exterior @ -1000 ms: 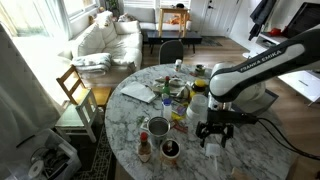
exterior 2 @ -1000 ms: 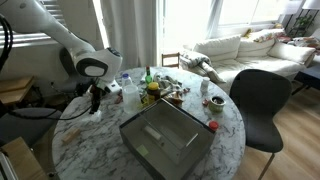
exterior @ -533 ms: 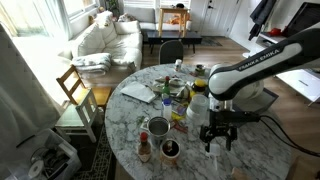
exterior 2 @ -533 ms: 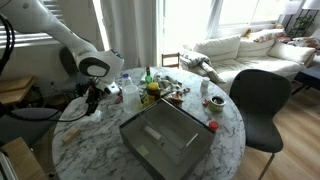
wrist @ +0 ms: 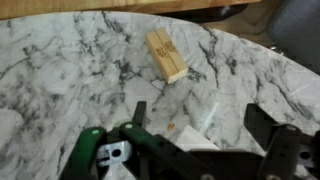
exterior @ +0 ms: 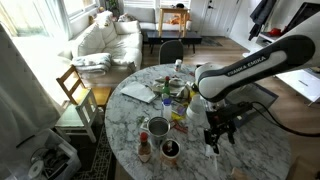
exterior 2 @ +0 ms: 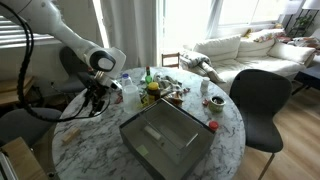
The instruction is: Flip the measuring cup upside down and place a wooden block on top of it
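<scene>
The end effector (wrist: pixel 198 120) hangs low over the marble surface (wrist: pixel 60 60), its fingers spread apart; the wooden block (wrist: pixel 167 55) lies flat at its 12 o'clock, not touching.

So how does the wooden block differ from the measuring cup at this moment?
Colour: the wooden block is opaque pale tan; the measuring cup is whitish and translucent. Shape: the wooden block is a sharp-edged rectangular piece; the measuring cup shows only a pale sliver. Place: the wooden block lies free on the marble table, beyond the gripper; the measuring cup is on the table too, not in its grip. Both are small.
</scene>
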Controlling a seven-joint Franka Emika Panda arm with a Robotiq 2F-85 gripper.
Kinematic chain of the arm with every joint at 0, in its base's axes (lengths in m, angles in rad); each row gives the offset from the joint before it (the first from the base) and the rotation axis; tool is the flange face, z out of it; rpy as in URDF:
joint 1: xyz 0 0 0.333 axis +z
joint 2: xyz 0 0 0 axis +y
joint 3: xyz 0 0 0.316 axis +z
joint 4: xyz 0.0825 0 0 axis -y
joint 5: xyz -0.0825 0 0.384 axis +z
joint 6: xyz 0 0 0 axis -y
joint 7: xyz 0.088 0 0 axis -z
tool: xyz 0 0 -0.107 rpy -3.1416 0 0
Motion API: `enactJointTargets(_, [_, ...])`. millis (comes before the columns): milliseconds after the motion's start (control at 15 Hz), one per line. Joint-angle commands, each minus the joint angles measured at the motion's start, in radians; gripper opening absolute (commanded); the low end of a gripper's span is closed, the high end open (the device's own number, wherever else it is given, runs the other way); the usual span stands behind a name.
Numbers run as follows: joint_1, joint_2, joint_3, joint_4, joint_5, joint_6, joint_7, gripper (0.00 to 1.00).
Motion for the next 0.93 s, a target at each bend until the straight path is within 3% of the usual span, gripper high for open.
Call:
enactJointTargets(0, [0.04,0.07,0.021,0.07,-0.093,-0.002,-0.064,1.0])
enactJointTargets(533, [0.104,0.13,0.027,0.101,-0.321,0.044,-0.1,1.0])
enactJointTargets(867, [0.094,0.143,0.049,0.099,-0.328,0.118,-0.178,1.0])
